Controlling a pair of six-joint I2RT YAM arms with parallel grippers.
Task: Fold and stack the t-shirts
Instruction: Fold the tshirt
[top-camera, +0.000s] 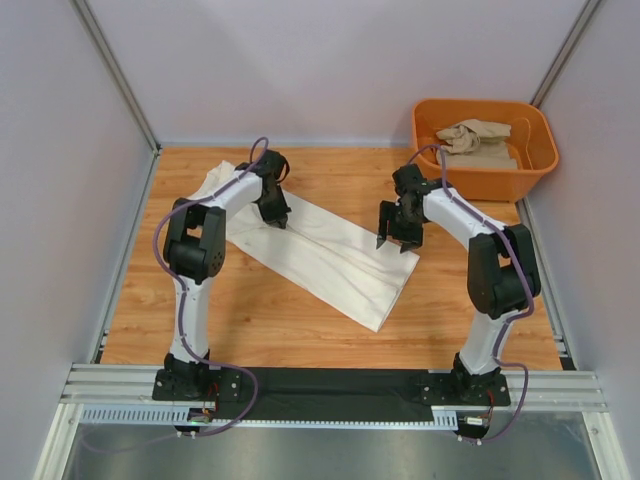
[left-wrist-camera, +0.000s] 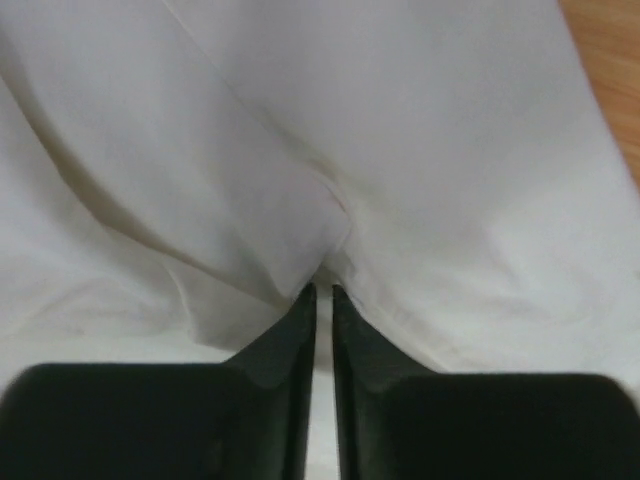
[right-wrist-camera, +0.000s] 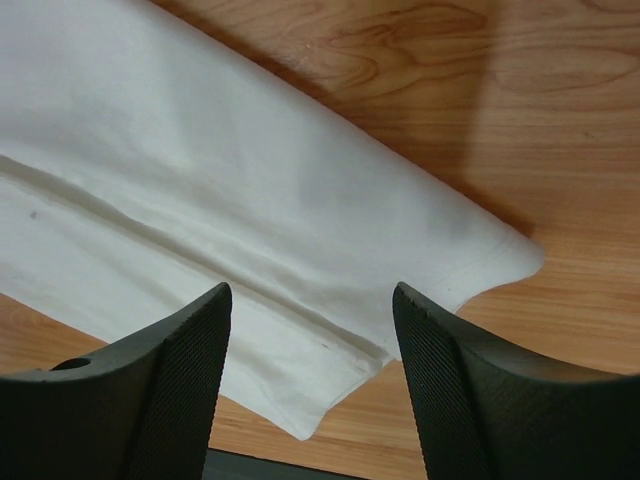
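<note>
Cream-white t-shirt (top-camera: 330, 262): one, folded into a long band and lying flat and slantwise on the wooden table (top-camera: 300, 335), running from the far left toward the near right. A lengthwise fold line shows near its right end.

Sandy beige t-shirt (top-camera: 482, 140): one, bunched in a heap inside the orange tub (top-camera: 455, 178) at the far right corner, well apart from the white one.

Left gripper (left-wrist-camera: 322, 291): down on the far-left part of the cream-white t-shirt. Its fingers are almost together with only a slim gap, and a pucker of cloth runs up to the tips. I cannot tell whether cloth is caught between them.

Right gripper (right-wrist-camera: 310, 296): fingers spread wide, nothing between them, poised above the shirt's right end near its corner.
</note>
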